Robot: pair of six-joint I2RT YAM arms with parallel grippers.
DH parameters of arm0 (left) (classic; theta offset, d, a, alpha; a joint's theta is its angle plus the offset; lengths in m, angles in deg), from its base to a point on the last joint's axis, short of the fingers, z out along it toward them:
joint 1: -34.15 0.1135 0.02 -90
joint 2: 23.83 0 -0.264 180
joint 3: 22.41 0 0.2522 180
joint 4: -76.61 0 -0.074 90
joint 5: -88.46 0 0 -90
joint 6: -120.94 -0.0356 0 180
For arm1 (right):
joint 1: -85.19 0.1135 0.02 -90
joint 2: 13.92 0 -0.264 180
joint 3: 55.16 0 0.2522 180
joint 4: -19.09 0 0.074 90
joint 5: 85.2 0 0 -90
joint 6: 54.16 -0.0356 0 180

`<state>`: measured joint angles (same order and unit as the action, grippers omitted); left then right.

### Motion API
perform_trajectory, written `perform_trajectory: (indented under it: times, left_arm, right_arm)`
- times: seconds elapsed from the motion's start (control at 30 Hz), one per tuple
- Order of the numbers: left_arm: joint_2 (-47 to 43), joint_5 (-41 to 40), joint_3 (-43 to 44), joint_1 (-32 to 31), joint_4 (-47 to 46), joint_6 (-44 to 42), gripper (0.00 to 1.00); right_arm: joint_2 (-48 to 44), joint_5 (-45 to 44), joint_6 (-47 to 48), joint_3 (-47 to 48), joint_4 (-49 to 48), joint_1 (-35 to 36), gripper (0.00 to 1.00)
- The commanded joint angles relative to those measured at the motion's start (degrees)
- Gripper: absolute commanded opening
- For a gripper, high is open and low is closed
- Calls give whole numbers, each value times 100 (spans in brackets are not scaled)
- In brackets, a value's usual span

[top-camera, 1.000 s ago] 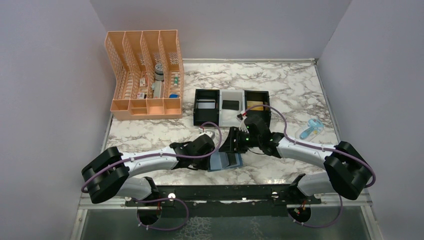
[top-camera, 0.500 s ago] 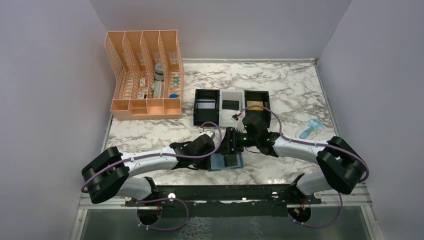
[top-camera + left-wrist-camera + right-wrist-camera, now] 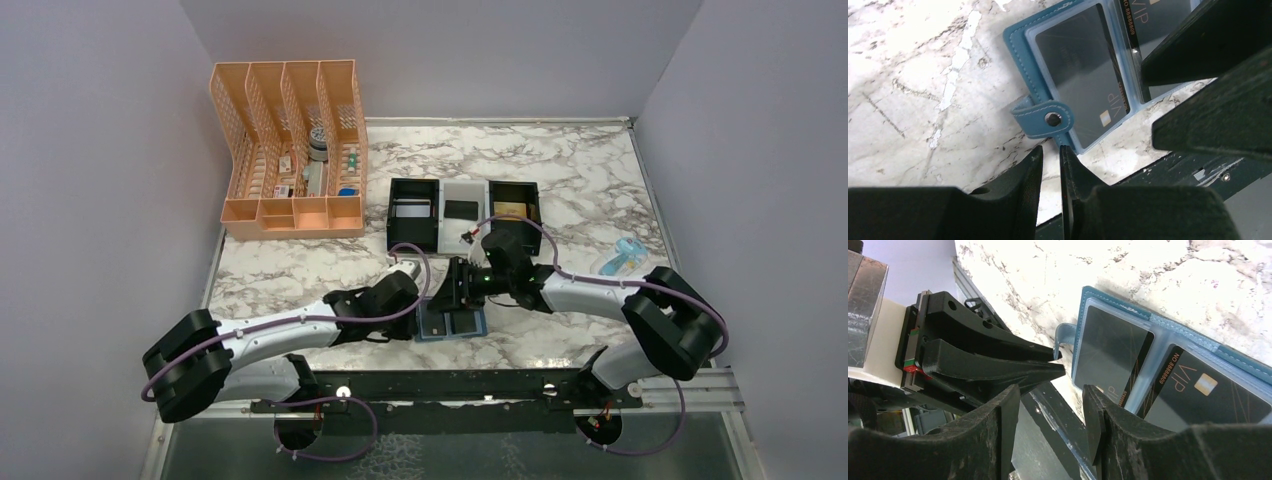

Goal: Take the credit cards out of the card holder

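The teal-blue card holder [image 3: 452,323] lies open near the table's front edge. Two black credit cards sit in its clear pockets, one [image 3: 1080,75] by the snap tab [image 3: 1045,118], the other [image 3: 1203,390] beside it. My left gripper [image 3: 1050,152] is low at the tab side. Its jaws stand a narrow slit apart with only table between them, and the tips are just short of the tab. My right gripper [image 3: 1050,410] hovers open over the holder's far edge with nothing in it. In the top view both grippers, left [image 3: 420,300] and right [image 3: 455,290], crowd the holder.
A black-and-white three-compartment tray [image 3: 414,240] behind the holder has a silver-grey card [image 3: 412,210], a black card [image 3: 461,209] and a gold card [image 3: 510,208]. An orange mesh organiser [image 3: 290,150] stands back left. A small blue object [image 3: 620,260] lies at the right.
The left arm has shifted slightly and its jaws have eased a little. The right gripper has moved left over the holder, which now lies flat with both card panels showing.
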<state>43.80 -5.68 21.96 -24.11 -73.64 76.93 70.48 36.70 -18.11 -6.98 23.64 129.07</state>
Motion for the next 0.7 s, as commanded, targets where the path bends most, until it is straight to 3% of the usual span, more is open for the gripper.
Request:
perform_trajectory:
  times: [0.0,0.2,0.4,0.67]
  left_arm:
    - [-335,-231,-141,-36,154,184,23]
    - [-608,-295,-51,-36,282,184,28]
    - [-734,-229,188,-36,187,89,43]
    - [-482,111,375,-37,-303,114,44]
  right_arm:
    - [-289,-547,-13,-7,301,24,50]
    - [-467,-955,104,-47,492,24,52]
    - [-482,-1136,214,-167,381,24,59]
    - [-806,-1386,79,-765,-411,24,65]
